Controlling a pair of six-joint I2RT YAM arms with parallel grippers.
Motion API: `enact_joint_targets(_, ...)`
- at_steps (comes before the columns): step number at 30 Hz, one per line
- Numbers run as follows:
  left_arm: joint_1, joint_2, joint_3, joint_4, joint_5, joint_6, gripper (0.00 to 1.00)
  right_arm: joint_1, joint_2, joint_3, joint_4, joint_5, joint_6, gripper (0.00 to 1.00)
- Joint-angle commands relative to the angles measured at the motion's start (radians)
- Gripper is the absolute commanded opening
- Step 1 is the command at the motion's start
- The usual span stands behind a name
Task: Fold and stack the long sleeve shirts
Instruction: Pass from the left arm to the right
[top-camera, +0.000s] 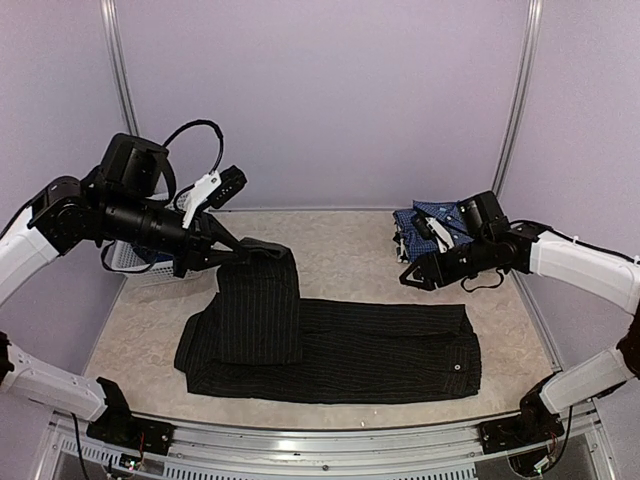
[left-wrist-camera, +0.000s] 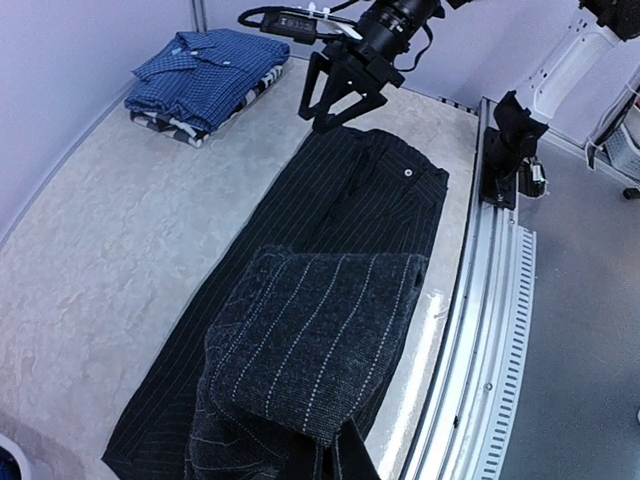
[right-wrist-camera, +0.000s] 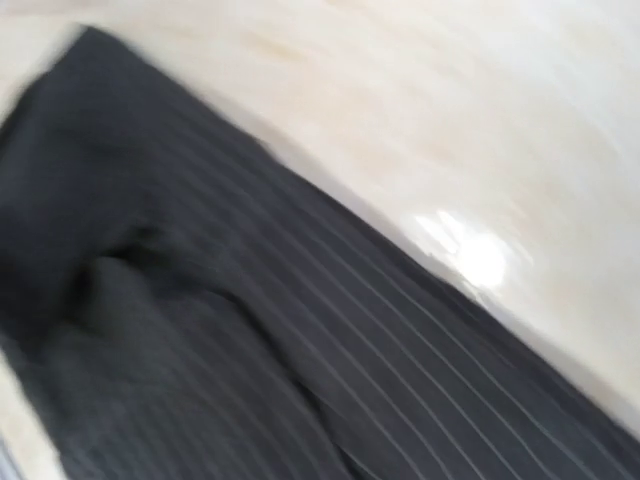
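Note:
The black pinstriped shirt lies lengthwise across the table, folded into a long band. Its left end is lifted and doubled over toward the right. My left gripper is shut on that lifted end. In the left wrist view the fingers show at the bottom edge, gripping the raised cloth. My right gripper hovers open near the shirt's back edge, toward its right end, with nothing between its fingers. The blurred right wrist view shows only pinstriped cloth and bare table. A folded blue checked shirt tops a small stack at the back right.
A white lattice basket stands at the back left, partly behind my left arm. A metal rail runs along the table's near edge, with the arm bases at its ends. Pale walls close in the back and sides.

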Motion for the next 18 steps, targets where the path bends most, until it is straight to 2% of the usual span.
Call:
enact_joint_targets(1, -0.001, 0.064, -0.015, 0.162, 0.156, 0.083, 0.02, 0.067, -0.045, 0.033, 0.133, -0.144, -0.118, 0.52)
enact_joint_targets(5, 0.018, 0.168, -0.014, 0.205, 0.245, 0.101, 0.02, 0.125, -0.089, 0.023, 0.223, -0.154, -0.145, 0.6)
enact_joint_targets(9, 0.095, 0.269, 0.01, 0.238, 0.419, 0.069, 0.01, 0.189, -0.117, 0.05, 0.235, -0.123, -0.182, 0.69)
enact_joint_targets(18, 0.102, 0.459, 0.107, 0.197, 0.513, 0.03, 0.0, 0.384, -0.091, 0.123, 0.25, 0.081, -0.272, 0.75)
